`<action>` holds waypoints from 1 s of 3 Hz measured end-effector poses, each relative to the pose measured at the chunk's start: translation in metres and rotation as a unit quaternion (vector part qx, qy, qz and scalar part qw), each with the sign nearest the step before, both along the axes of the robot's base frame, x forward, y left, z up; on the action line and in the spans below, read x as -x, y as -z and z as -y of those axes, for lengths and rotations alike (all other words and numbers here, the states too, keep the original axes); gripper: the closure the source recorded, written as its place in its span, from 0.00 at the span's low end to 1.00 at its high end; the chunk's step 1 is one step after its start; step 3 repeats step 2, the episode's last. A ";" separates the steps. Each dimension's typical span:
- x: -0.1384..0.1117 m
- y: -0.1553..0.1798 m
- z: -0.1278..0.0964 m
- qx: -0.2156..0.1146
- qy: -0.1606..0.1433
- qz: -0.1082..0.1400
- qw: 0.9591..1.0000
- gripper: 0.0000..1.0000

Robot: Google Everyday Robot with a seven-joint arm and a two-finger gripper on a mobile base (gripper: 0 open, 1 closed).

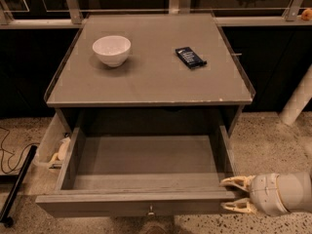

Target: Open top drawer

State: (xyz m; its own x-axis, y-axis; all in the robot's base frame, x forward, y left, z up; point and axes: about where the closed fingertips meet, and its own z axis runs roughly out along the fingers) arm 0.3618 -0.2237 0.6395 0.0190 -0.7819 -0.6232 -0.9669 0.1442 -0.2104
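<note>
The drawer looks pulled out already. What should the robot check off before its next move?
1. Large grey top drawer pulled out, inside visible: ok.
2. Small round metal knob unobstructed: ok.
3. End effector at the drawer front's right end, fingers open: ok.
4. End effector clear of the drawer front: cannot tell.
5. White bowl and dark flat packet resting on the grey tabletop, away from its edges: ok.
</note>
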 end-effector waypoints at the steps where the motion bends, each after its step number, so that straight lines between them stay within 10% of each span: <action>1: 0.000 0.000 0.000 0.000 0.000 0.000 1.000 0.11; 3: 0.000 0.000 0.000 0.000 0.000 0.000 1.000 0.00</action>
